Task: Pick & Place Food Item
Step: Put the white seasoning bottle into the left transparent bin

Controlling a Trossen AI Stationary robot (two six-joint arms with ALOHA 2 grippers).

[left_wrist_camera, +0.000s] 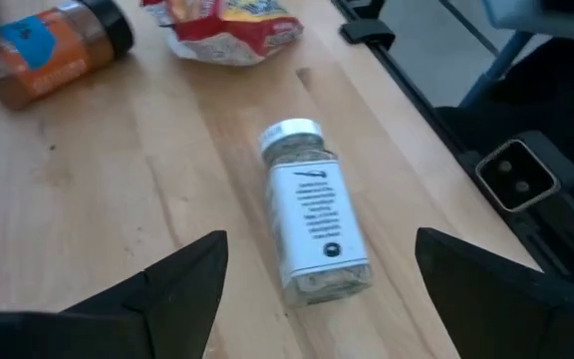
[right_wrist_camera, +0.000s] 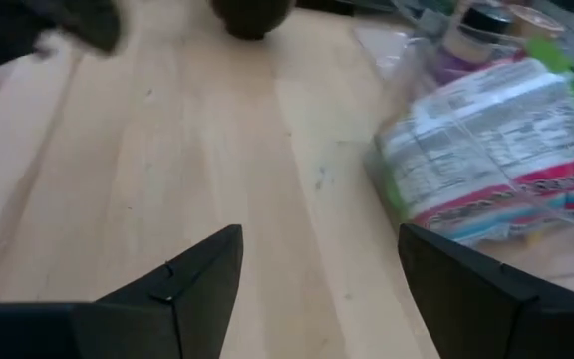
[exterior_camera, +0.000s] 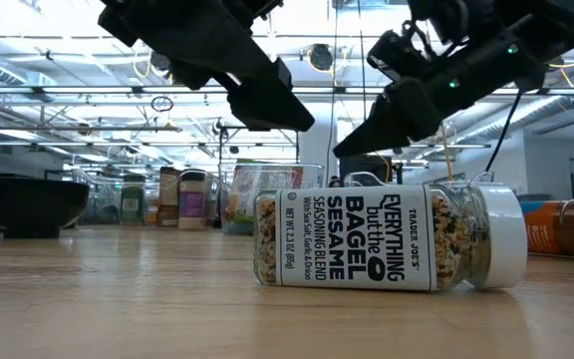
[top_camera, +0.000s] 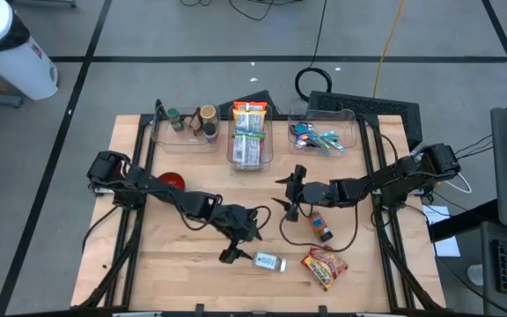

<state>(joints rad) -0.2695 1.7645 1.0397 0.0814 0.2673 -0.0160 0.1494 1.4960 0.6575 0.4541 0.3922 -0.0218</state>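
So the seasoning jar (exterior_camera: 387, 239) is lying on its side on the pale wood-plank desk (top_camera: 174, 264), near the front edge, a bit right of center. It's clear glass or plastic, square-sided, with a white screw cap and a white label that reads "TRADER JOE'S EVERYTHING but the BAGEL SESAME SEASONING BLEND", and you can see the speckled seeds through the wall.

The left gripper (top_camera: 240, 239) sits just to the jar's left and slightly farther back, jaws spread wide and empty, the jar on the desk framed between them in the wrist view. The right gripper (top_camera: 293, 195) is farther back near the middle of the desk, jaws also apart and holding nothing.

Just right of the jar there's a crinkly red and yellow snack bag (top_camera: 324, 267), and behind that a small orange spice bottle (top_camera: 322, 226) with a dark cap, lying down. Along the far edge stand 3 clear plastic bins (top_camera: 250, 158). A red bowl (top_camera: 172, 181) is on the left.
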